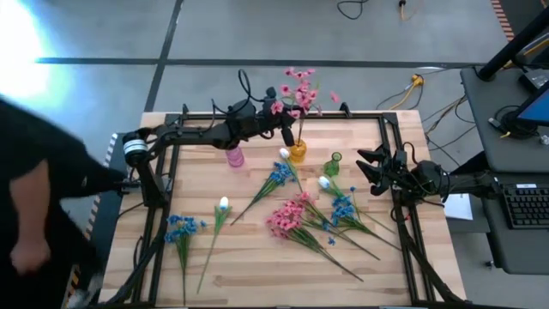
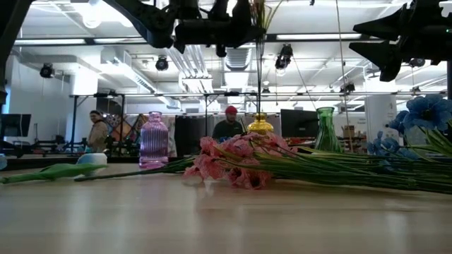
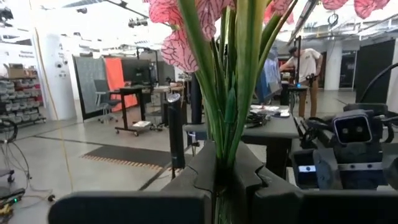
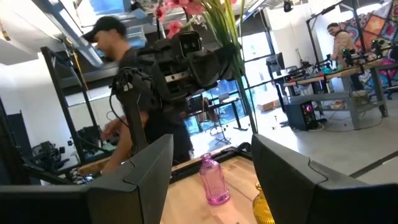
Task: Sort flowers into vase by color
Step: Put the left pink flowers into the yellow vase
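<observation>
My left gripper (image 1: 286,130) is shut on a bunch of pink flowers (image 1: 297,89) above the amber vase (image 1: 298,153), which stands near the table's far edge between a pink vase (image 1: 234,156) and a green vase (image 1: 332,163). In the low view the stems (image 2: 263,70) run down to the amber vase's mouth (image 2: 260,118). My right gripper (image 1: 367,168) hovers open over the table's right side, near the green vase, and touches nothing. Blue (image 1: 279,176), white (image 1: 223,204) and pink flowers (image 1: 287,219) lie flat on the table. My left gripper pinches the green stems of the pink bunch (image 3: 225,163) between its two fingers (image 3: 255,180), below the blossoms. The fingers come level from the table's left, across the stems. The bunch stands nearly upright, blossoms above the fingers, and its lower end hangs down to the amber vase's mouth.
More blue flowers (image 1: 180,228) lie near the left front corner, and blue (image 1: 343,209) and white ones (image 1: 324,182) lie right of centre. A person (image 1: 34,197) stands at the table's left edge. A black frame borders the table.
</observation>
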Robot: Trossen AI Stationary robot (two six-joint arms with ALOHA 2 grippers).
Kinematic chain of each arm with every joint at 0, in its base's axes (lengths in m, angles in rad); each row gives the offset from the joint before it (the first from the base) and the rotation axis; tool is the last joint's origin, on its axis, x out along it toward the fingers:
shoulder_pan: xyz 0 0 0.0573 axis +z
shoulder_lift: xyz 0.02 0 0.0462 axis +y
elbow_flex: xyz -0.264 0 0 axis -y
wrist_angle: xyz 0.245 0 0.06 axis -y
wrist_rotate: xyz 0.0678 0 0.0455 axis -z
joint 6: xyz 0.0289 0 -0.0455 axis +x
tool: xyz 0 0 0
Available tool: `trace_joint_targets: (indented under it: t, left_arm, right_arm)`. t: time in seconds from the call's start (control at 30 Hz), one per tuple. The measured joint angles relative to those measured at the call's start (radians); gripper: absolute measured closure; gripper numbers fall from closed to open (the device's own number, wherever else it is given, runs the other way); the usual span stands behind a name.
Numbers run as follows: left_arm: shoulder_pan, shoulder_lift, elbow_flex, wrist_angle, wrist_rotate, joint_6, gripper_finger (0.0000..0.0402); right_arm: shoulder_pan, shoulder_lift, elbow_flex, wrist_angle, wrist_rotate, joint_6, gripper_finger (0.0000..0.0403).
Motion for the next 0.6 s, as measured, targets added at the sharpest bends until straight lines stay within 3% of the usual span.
trace_joint_targets:
  t: [0.4, 0.6]
  left_arm:
    - [0.002, 0.003, -0.041, 0.028, 0.031, 0.013, 0.0402]
    - [0.001, 0.005, -0.100, 0.130, 0.032, -0.003, 0.0402]
  right_arm:
    - [0.000, 0.000, 0.000, -0.002, 0.000, -0.004, 0.0193]
    - [0.000, 0.000, 0.000, -0.002, 0.000, 0.000, 0.0193]
